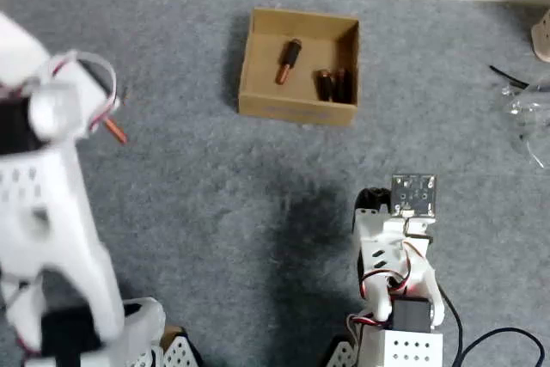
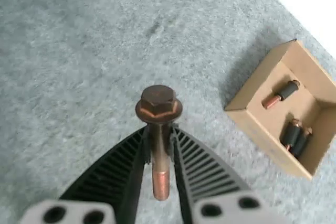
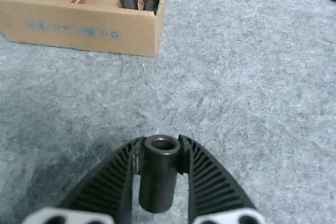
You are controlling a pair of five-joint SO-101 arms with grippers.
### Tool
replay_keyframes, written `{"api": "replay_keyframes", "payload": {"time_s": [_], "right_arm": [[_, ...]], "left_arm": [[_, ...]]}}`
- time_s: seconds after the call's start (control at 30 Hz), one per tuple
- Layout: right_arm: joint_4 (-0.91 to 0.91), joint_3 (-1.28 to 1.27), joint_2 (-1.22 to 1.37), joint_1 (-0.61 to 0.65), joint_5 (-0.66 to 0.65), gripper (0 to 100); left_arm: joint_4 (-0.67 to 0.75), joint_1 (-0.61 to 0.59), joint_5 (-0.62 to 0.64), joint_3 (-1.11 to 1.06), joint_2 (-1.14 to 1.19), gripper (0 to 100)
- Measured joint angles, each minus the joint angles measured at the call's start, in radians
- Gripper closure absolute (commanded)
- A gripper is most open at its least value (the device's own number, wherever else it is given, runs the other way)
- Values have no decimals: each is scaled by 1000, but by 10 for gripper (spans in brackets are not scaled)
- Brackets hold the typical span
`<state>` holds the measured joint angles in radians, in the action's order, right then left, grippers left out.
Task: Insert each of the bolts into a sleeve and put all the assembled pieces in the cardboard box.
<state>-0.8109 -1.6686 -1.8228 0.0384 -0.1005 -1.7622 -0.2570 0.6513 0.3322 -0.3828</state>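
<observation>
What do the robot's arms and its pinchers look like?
Both are chunky white plastic, the left arm and the right arm. Thin red, white and black wires loop along them. The left gripper and the right gripper each have two black, ribbed, wedge-shaped fingers.

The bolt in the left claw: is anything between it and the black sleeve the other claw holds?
Nothing visible. The bolt sits in the left gripper, the sleeve in the right gripper, with grey carpet between the arms.
</observation>
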Motion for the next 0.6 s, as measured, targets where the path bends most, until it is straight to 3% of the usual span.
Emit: {"api": "replay_keyframes", "payload": {"time_s": [0.13,0.4,0.6], "right_arm": [[0,0,0,0,0,993],[0,0,0,0,0,993],[0,0,0,0,0,993]], "left_arm": [[3,0,-3,-198,-212,994],[163,2,-3,-612,-554,994],[321,11,-138,-931,-812,994]]}}
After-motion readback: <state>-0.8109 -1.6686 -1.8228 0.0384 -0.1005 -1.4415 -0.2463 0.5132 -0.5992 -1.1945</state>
